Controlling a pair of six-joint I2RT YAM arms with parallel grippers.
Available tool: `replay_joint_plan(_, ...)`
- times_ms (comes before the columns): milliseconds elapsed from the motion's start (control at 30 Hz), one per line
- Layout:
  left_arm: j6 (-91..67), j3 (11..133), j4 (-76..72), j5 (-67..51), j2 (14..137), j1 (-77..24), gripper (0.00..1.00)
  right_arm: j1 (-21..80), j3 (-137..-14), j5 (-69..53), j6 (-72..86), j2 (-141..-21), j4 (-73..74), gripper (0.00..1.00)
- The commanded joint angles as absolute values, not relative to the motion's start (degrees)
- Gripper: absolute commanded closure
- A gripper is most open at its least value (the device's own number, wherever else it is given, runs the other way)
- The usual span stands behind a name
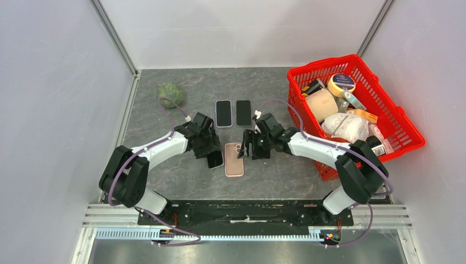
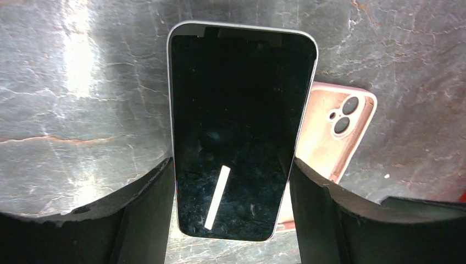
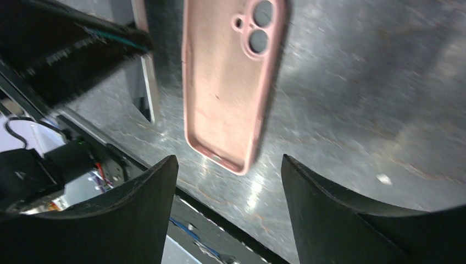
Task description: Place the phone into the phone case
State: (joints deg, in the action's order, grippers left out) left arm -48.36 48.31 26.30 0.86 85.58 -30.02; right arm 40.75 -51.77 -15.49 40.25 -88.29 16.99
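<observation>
My left gripper (image 1: 212, 154) is shut on a phone (image 2: 242, 110) with a black screen and a pale rim, its two edges pressed between the fingers (image 2: 148, 214). It holds the phone just left of the pink phone case (image 1: 234, 159), which lies flat on the table with its camera holes showing. In the left wrist view the case (image 2: 335, 132) peeks out behind the phone's right edge. My right gripper (image 1: 247, 146) is open and empty, hovering over the case's right side. In the right wrist view the case (image 3: 225, 82) lies beyond the spread fingers (image 3: 329, 214).
Two more phones (image 1: 223, 113) (image 1: 243, 113) lie side by side behind the grippers. A red basket (image 1: 409, 132) full of several items stands at the right. A green round object (image 1: 171, 94) sits at the back left. The table's near edge and frame (image 3: 82, 181) lie close below the case.
</observation>
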Motion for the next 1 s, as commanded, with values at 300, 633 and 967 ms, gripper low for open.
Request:
replay_joint_plan(300, -52.9, 46.1, 19.0, -7.1, 81.2, -30.6, 0.62, 46.1, -59.9, -19.4, 48.3, -100.7, 2.5, 0.34)
replay_joint_plan(633, -55.0, 45.2, 15.7, -10.9, 81.0, -31.1, 0.63, 46.2, -58.5, -19.9, 51.3, -102.7, -3.2, 0.51)
replay_joint_plan(967, -55.2, 45.1, 14.0, -13.7, 78.6, -31.9, 0.23, 46.0, -56.9, -19.7, 52.5, -102.6, -5.5, 1.0)
